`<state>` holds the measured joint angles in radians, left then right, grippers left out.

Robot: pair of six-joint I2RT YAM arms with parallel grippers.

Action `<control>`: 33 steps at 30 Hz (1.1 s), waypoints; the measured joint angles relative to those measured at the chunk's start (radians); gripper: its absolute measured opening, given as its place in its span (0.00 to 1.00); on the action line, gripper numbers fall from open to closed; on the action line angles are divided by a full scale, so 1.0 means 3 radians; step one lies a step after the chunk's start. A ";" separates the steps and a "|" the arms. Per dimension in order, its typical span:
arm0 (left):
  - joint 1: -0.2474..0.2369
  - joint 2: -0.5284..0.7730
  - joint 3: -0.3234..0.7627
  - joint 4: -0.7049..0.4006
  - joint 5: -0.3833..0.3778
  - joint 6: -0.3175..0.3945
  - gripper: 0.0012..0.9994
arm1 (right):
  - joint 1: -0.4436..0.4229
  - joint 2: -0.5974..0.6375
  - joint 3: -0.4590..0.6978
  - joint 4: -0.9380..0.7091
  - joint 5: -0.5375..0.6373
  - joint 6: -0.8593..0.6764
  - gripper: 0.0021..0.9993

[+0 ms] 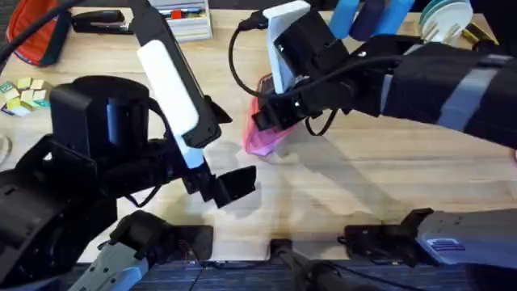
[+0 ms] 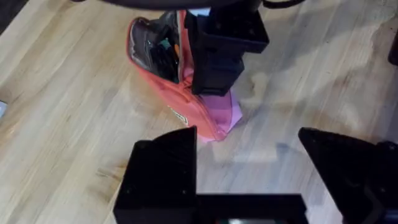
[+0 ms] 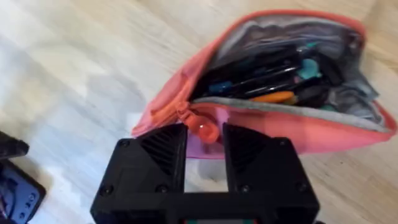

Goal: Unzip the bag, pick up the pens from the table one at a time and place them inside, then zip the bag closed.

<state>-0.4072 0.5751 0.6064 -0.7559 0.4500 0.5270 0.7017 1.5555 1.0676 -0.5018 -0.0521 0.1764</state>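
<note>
On pale plank table (image 1: 347, 186): open bag (image 1: 262, 139) (w/ pens inside).

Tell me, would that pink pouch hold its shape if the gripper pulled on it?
Probably not. The bag is soft fabric that sags and gapes open around the pens inside, so it would likely fold or drag. The right gripper straddles its zipper end, where a tug may bunch it.

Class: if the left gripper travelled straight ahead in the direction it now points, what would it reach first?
Probably the near end of the pink bag; the open left gripper faces it across bare table, though depth is uncertain.
</note>
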 joint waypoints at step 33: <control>0.0001 0.0000 0.0000 -0.0018 -0.0004 0.0000 0.99 | -0.0014 -0.0357 0.0000 0.0000 0.0214 -0.0090 0.03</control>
<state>-0.4069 0.5751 0.6064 -0.7612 0.4488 0.5270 0.6975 1.4485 1.0676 -0.5018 0.0120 0.1493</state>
